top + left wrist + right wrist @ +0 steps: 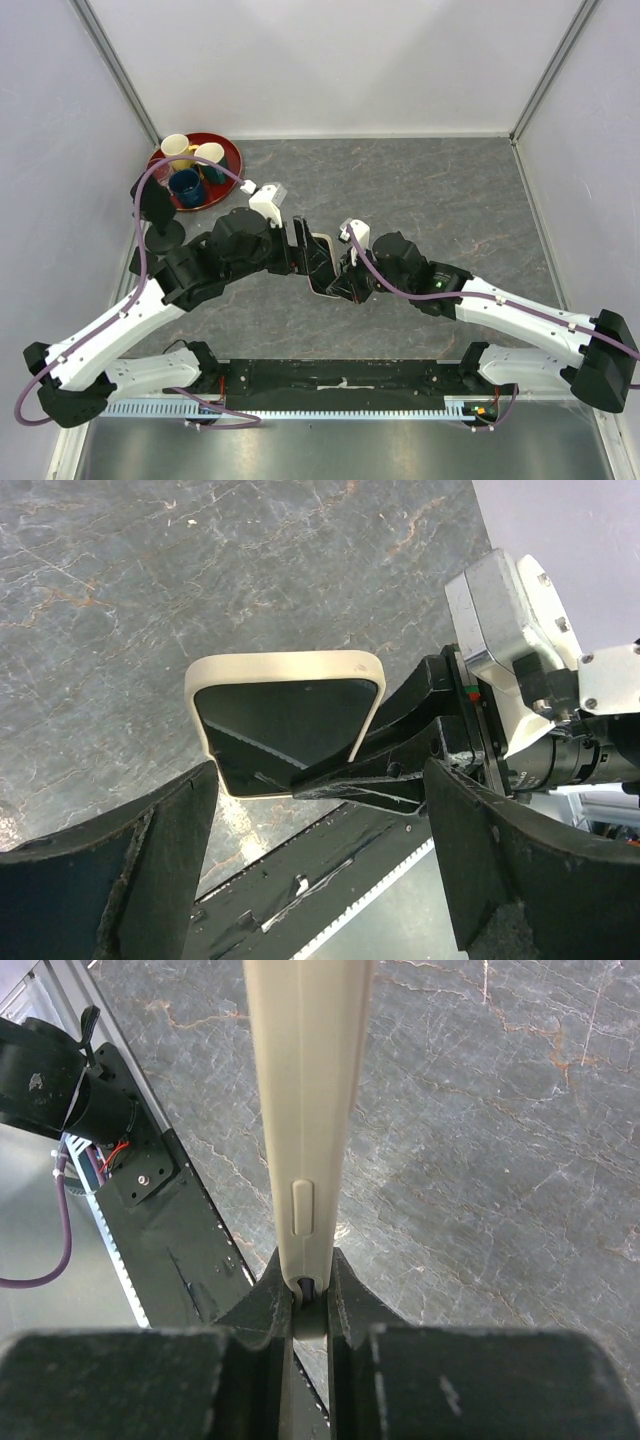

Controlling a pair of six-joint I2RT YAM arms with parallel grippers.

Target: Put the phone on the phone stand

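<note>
The phone [322, 258], dark-screened in a cream case, is held in the air over the middle of the table. My right gripper [343, 277] is shut on its lower end. In the right wrist view the phone [305, 1110] stands edge-on between the closed fingers of the right gripper [310, 1290]. My left gripper [303, 255] is open just left of the phone. In the left wrist view its fingers [150, 870] flank empty space below the phone [285, 715], apart from it. The black phone stand [158, 212] sits at the left, near the tray.
A red tray [232, 160] at the back left holds a cream cup [176, 148], a green cup [209, 154] and a blue cup [186, 185]. White walls enclose the grey stone table. A black rail [340, 378] runs along the near edge.
</note>
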